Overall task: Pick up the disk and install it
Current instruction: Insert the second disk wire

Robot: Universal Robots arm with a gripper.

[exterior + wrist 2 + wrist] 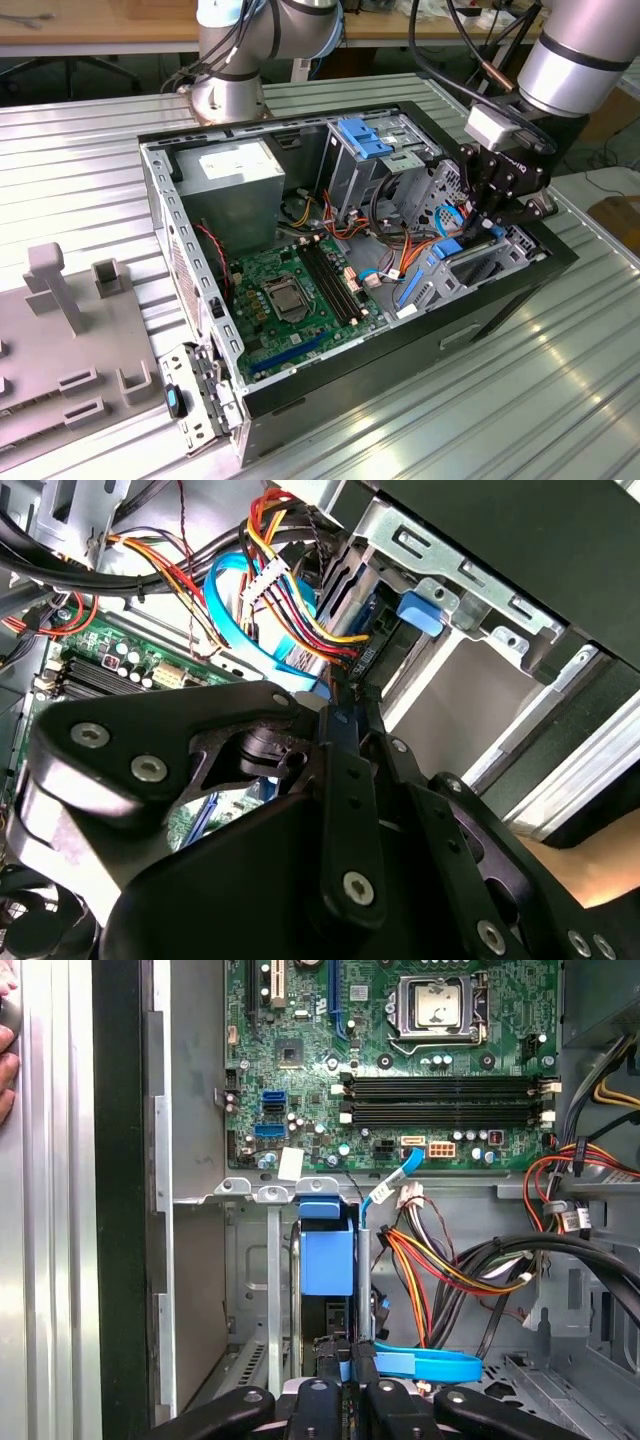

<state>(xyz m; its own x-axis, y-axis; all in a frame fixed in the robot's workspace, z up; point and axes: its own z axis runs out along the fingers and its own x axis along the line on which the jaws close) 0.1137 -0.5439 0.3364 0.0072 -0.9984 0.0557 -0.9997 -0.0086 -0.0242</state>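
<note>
Your gripper [492, 222] is down inside the open case [300, 400], at the end nearest the exterior view's right, and its fingers [345, 1368] are pinched narrow on the edge of the disk [327, 1260]. The disk stands on edge in the cage [490, 265] at that corner of the case, its blue rail facing you in the first wrist view, with the cage's metal walls close on either side. In the second wrist view the black finger links [345, 810] come together on a dark edge just below the blue latch [420, 612]. A blue flat cable [425, 1365] lies across beside the fingers, and a bundle of red, yellow and orange wires [440, 1265] runs past the cage. Beyond the cage you see the motherboard [295, 295] flat on the case floor, with the memory slots [445, 1100] and the processor socket [438, 1005]. The power supply [240, 175] sits at the far end of the case. The case rests on a ribbed metal table [470, 420], with a grey fixture [70, 340] near the edge at the exterior view's left.
</note>
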